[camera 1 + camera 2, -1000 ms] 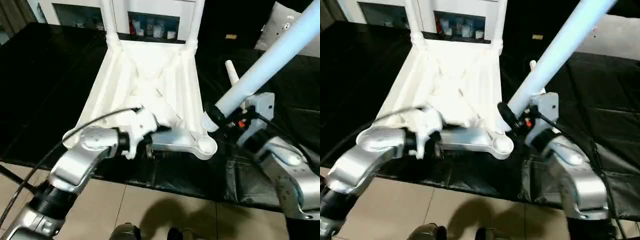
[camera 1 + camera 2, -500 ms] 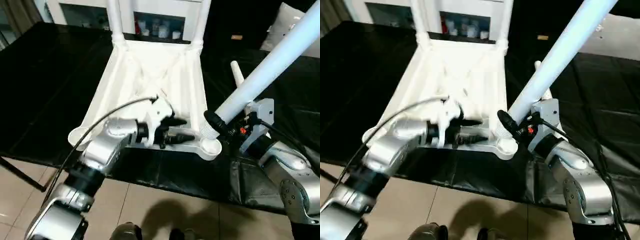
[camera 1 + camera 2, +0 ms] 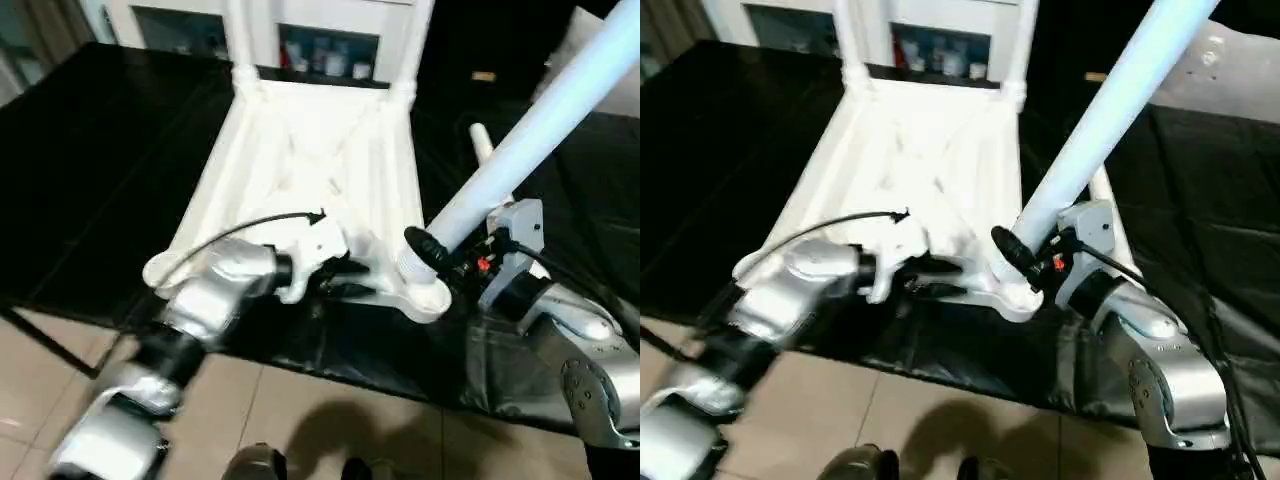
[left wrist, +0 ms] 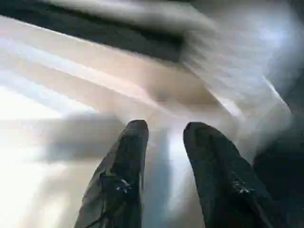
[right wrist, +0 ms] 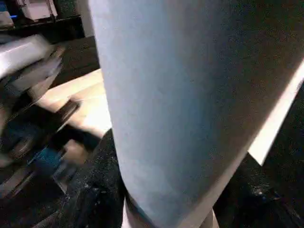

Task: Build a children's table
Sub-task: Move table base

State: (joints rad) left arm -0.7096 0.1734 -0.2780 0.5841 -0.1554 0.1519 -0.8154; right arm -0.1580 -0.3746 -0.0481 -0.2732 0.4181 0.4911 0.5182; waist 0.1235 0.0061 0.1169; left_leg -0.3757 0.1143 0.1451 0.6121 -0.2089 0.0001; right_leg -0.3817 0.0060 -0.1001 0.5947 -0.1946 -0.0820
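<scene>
Since a second ago, has moved the left elbow forward and to the right and turned the left gripper [image 3: 345,278] to point along the near rim of the upturned table top [image 3: 310,160], black fingers [image 4: 126,175] apart with a narrow gap, nothing plainly pinched between them. Has also brought the foot of the held leg [image 3: 530,130] closer over the near right corner socket [image 3: 432,300]. Keeps the right gripper [image 3: 430,255] clamped round that leg close to its lower end, shaft slanting up and away to the right. Rests the table top ribs-up on the black-covered bench [image 3: 90,150], near rim along the bench's near edge, with two legs [image 3: 240,30] already standing in the far corner sockets, in front of the white cabinet [image 3: 330,45]. Leaves the near left socket [image 3: 160,270] empty and what looks like the fourth leg [image 3: 480,145] lying on the bench just right of the top. Step in hand, by the look of it: seating the third leg. Next calls for bringing the leg upright over the socket and pressing it straight down while bracing the near rim with the left gripper; risks sliding the top towards the bench's edge if pushed at a slant.
</scene>
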